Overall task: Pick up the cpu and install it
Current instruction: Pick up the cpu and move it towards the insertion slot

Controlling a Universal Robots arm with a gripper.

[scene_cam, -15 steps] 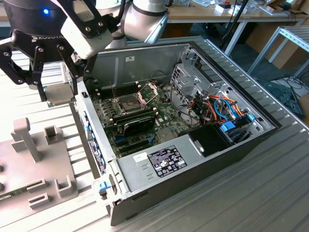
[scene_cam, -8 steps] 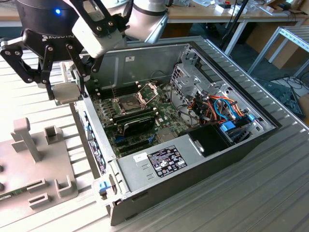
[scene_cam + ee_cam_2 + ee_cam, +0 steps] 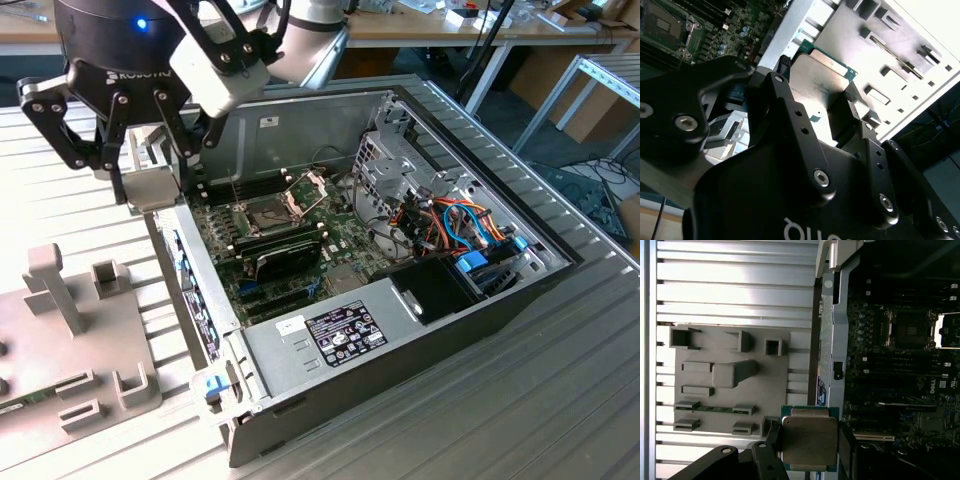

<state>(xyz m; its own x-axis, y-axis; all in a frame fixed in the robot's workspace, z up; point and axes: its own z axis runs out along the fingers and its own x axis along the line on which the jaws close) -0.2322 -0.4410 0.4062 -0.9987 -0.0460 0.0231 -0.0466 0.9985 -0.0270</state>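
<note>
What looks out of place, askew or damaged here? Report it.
Nothing stands out. The cpu sits square in the tool, which is shut on it beside the open case. On the motherboard the socket lies bare, its frame hinged up.

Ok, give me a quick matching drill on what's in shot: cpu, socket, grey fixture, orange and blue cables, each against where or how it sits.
Things:
1. cpu
2. socket
3. grey fixture
4. orange and blue cables

Places or states:
A. on the slatted table, outside the case
B. gripped in the claw
C. inside the case, toward the exterior view's right
D. on the motherboard, frame hinged up

Pairs: 1-B, 2-D, 3-A, 4-C
</note>
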